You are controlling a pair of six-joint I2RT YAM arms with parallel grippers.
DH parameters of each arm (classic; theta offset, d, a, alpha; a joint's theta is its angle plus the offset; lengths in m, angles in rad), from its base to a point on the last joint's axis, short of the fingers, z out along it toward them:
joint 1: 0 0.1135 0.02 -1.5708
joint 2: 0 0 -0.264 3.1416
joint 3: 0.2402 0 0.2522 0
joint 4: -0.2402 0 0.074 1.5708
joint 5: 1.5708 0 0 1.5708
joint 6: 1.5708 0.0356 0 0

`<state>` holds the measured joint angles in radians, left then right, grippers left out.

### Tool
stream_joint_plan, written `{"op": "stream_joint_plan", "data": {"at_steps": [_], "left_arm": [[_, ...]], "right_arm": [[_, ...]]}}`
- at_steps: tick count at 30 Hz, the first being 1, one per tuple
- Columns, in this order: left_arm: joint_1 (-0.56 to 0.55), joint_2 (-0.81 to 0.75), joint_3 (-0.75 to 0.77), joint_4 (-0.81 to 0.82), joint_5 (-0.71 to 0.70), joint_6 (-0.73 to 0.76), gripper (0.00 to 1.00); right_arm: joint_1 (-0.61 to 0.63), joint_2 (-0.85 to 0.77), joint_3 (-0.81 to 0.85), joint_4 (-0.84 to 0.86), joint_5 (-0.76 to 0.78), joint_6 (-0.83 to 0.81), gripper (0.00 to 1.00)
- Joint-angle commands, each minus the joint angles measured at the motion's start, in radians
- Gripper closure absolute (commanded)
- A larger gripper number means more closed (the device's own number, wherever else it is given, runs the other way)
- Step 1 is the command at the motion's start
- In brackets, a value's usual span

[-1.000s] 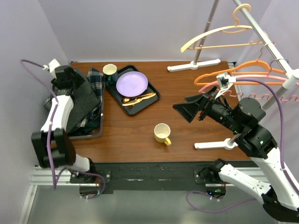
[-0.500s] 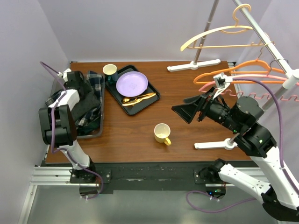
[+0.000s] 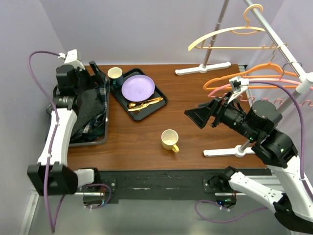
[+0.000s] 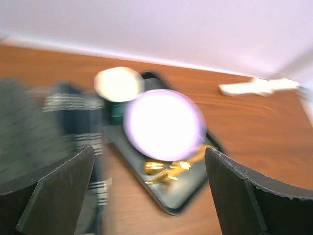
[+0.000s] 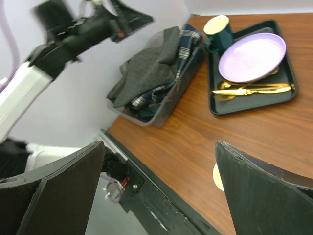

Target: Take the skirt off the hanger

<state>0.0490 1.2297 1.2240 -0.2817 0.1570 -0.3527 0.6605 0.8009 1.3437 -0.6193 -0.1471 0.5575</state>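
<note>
The dark grey skirt (image 3: 87, 105) lies crumpled in a grey bin (image 3: 100, 139) at the table's left, on top of a plaid garment (image 3: 101, 84). It also shows in the right wrist view (image 5: 146, 68) and, blurred, at the left edge of the left wrist view (image 4: 19, 132). Bare orange and pink hangers (image 3: 244, 78) hang on the rack at the right. My left gripper (image 3: 94, 69) is open and empty, raised over the bin's far end. My right gripper (image 3: 198, 115) is open and empty, held above the table beside the hangers.
A black tray (image 3: 159, 100) holds a purple plate (image 3: 138, 88) and gold cutlery (image 3: 144, 103). A dark green cup (image 3: 115, 76) stands on the tray and a cream mug (image 3: 169, 140) at the middle front. A cream hanger (image 3: 225, 36) hangs at the back. White rack feet (image 3: 203, 68) rest on the table.
My left arm has lifted away from the bin and swung its open gripper up toward the back. The skirt stays in the bin. My right gripper has barely moved.
</note>
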Motion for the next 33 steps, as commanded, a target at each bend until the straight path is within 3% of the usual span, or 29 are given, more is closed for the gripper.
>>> {"op": "stream_joint_plan", "data": {"at_steps": [1,4,9,16,33], "left_arm": [[-0.064,-0.171,-0.082,0.119,0.312,0.066,0.0],[-0.064,-0.33,-0.17,0.212,0.464,0.026,0.0],[-0.064,-0.453,-0.287,0.335,0.622,-0.052,0.0],[-0.064,-0.564,-0.368,0.349,0.644,-0.092,0.0],[-0.064,-0.587,-0.397,0.432,0.662,-0.181,0.0]], "right_arm": [[0.002,0.037,0.06,-0.052,0.066,-0.028,0.01],[0.001,0.05,0.075,-0.089,0.118,-0.045,0.01],[0.002,0.032,0.04,-0.063,0.146,-0.062,0.01],[0.002,0.009,0.022,-0.023,0.164,-0.077,0.01],[0.001,-0.005,0.026,-0.043,0.185,-0.094,0.01]]}}
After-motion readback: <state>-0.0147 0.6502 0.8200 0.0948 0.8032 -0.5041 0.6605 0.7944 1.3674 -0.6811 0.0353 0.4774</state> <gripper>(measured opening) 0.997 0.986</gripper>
